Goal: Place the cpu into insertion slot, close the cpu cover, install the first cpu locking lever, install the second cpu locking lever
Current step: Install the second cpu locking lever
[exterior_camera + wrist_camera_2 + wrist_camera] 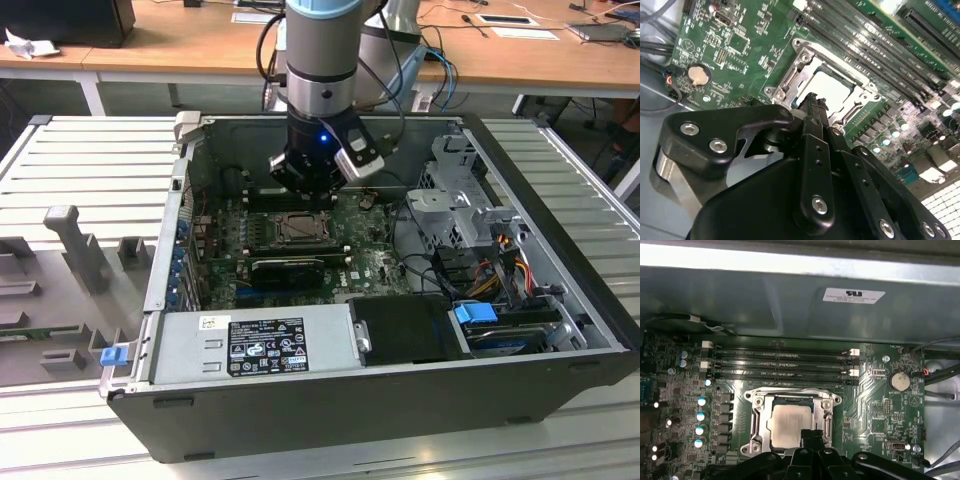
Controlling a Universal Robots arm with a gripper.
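The cpu [790, 421] lies flat in the insertion slot [756, 401] on the green board, its pale metal top showing [832, 87]. The silvery cpu cover [758, 421] lies down around the chip as a frame [790, 80]. I cannot tell the locking levers apart from the frame's metal edges. My gripper [812, 434] hangs just above the socket's near edge, its black fingertips pressed together with nothing between them [813, 102]. In the exterior view the gripper [308, 186] sits inside the open computer case, right over the socket [300, 229].
Long black memory slots [780, 362] run behind the socket. A round coin battery [899, 381] and cables [420, 225] lie towards the exterior view's right. The case walls [170, 250], a power supply [255, 340] and a drive cage [455, 200] close in around the board.
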